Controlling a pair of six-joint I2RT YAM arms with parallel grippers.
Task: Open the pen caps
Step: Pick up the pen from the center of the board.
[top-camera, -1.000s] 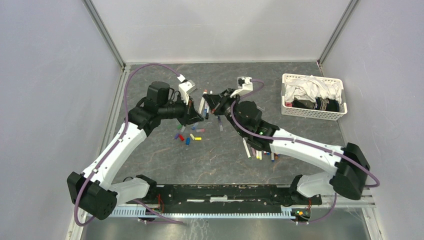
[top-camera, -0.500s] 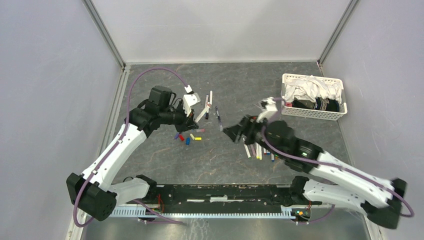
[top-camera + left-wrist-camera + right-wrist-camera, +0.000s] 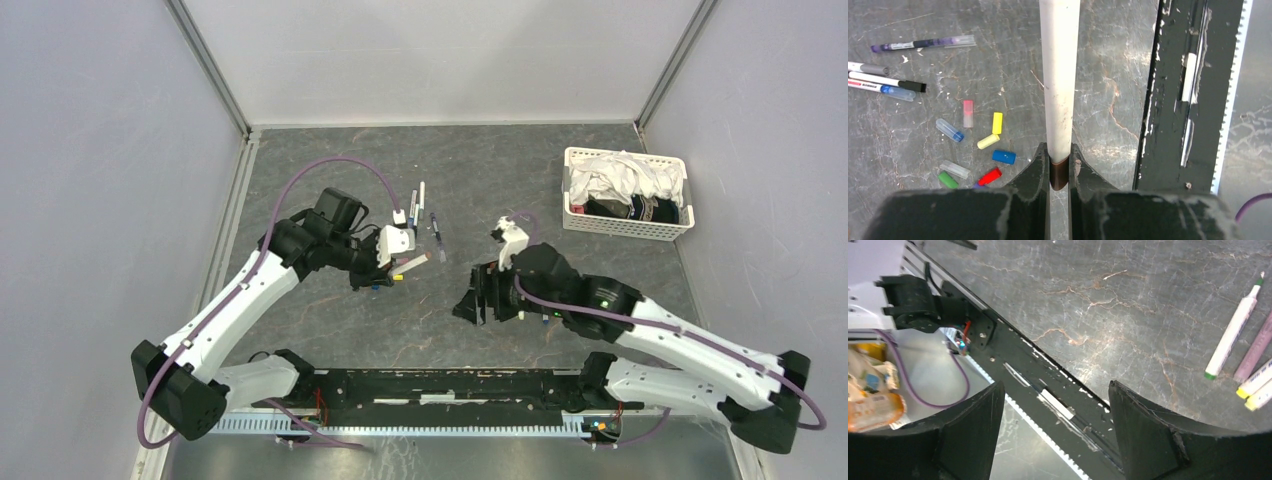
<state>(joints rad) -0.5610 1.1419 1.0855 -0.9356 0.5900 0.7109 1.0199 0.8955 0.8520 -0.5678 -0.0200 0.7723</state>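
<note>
– Two grippers: what does each hold?
– Left gripper (image 3: 1059, 165) is clamped on the dark end of a white pen (image 3: 1060, 75), barrel pointing away. Right gripper (image 3: 1055, 430) gapes wide, empty.
– And the pen caps (image 3: 1004, 157)?
– Loose, scattered on the table (image 3: 1108, 75) beside that pen. More pens (image 3: 1233, 335) lie near the right gripper.

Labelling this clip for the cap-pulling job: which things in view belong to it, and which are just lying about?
Belongs to the job:
- white pen, gripped by the shut left end effector
- loose pen caps
- other pens lying flat
- right end effector, open and empty

Just lying about:
- white basket at the far right
- cloth heaped inside it
</note>
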